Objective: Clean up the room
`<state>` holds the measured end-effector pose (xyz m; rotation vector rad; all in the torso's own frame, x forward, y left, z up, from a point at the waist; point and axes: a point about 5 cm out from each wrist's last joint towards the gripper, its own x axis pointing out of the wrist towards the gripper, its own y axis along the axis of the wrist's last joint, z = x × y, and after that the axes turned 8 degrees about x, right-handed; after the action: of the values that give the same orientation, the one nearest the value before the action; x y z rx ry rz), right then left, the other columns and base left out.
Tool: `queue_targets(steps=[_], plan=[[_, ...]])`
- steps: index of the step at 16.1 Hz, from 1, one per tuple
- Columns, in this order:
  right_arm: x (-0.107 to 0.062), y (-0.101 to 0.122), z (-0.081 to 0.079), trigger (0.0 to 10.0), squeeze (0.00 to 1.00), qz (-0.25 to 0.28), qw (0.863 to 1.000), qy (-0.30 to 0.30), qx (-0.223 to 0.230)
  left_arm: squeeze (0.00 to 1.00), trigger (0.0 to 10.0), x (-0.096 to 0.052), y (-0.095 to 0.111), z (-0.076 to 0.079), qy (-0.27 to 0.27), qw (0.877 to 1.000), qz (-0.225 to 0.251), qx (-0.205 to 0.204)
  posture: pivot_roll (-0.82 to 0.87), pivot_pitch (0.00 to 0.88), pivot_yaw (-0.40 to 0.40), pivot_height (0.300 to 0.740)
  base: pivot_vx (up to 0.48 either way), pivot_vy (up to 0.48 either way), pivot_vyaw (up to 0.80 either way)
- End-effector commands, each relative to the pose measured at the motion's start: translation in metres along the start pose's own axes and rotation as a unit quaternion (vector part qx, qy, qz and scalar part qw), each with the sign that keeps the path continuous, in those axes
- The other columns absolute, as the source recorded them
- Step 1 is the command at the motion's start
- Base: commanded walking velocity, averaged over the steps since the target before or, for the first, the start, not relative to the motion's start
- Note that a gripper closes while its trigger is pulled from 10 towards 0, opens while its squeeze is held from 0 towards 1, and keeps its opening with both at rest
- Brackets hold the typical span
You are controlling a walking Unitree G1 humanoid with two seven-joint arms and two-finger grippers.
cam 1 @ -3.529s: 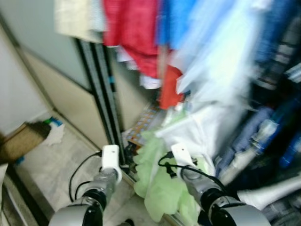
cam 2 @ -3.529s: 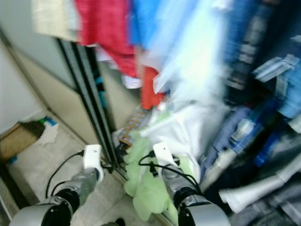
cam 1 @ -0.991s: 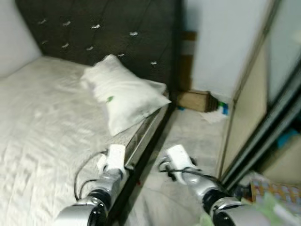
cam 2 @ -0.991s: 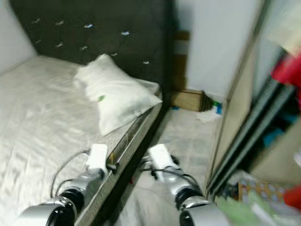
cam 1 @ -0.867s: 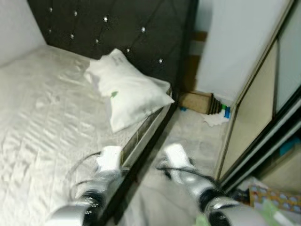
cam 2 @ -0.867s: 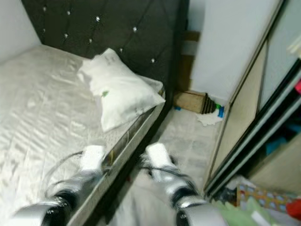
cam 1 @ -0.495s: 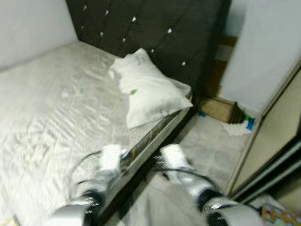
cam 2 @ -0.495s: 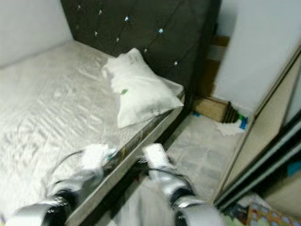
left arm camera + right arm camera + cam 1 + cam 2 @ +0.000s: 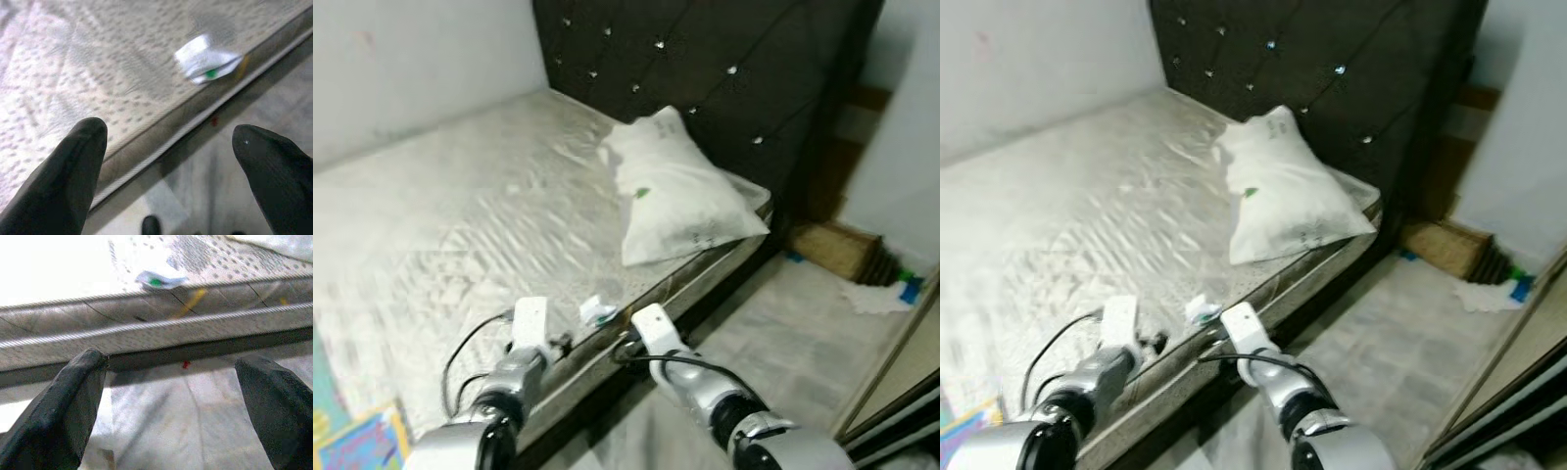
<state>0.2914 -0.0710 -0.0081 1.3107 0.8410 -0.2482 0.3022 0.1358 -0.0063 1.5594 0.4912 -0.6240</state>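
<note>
We record a bare mattress [image 9: 460, 235] filling the left and centre of the head view, backed by a dark tufted headboard [image 9: 705, 69] at upper centre, with a white pillow [image 9: 680, 201] lying right of centre by the mattress's edge. A small crumpled white wrapper [image 9: 597, 311] with a green mark sits at that edge, lower centre of the frame. Both arms reach toward it: left gripper [image 9: 171, 161] and right gripper [image 9: 168, 396], each with jaws apart and empty.
</note>
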Motion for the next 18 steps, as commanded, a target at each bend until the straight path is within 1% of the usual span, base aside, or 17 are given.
queue_targets(steps=[1, 2, 5, 8, 18], plan=[[0.0001, 0.0023, -0.0003, 10.0, 0.0, 0.004, 1.0, 0.003, -0.008, 0.0, 10.0, -0.0001, -0.0005, -0.0002, -0.005, 1.0, 0.001, -0.001, -0.1, 0.0, 0.018, 0.74, 0.0, 0.0, 0.0], [0.0002, 0.0028, -0.0015, 10.0, 0.0, 0.006, 1.0, 0.008, -0.013, 0.0, 10.0, -0.0001, 0.0001, 0.0008, -0.01, 1.0, 0.003, -0.004, -0.1, 0.0, 0.018, 0.74, 0.0, 0.0, 0.0], [0.0003, 0.003, -0.0019, 10.0, 0.0, 0.006, 1.0, 0.01, -0.008, 0.0, 10.0, 0.0, 0.0005, 0.001, -0.013, 1.0, 0.003, -0.007, -0.1, 0.0, 0.018, 0.74, 0.0, 0.0, 0.8], [0.0002, 0.0032, -0.0011, 10.0, 0.0, 0.005, 1.0, 0.007, -0.01, 0.0, 10.0, 0.0, 0.0012, 0.0011, -0.014, 1.0, 0.005, -0.008, -0.1, 0.0, 0.017, 0.74, 0.0, 0.0, 0.0], [0.0003, 0.0037, -0.0007, 10.0, 0.0, 0.005, 1.0, 0.004, -0.013, 0.0, 10.0, 0.0001, 0.0019, 0.0011, -0.016, 1.0, 0.005, -0.004, -0.1, 0.0, 0.019, 0.74, 0.282, 0.0, 0.0]])
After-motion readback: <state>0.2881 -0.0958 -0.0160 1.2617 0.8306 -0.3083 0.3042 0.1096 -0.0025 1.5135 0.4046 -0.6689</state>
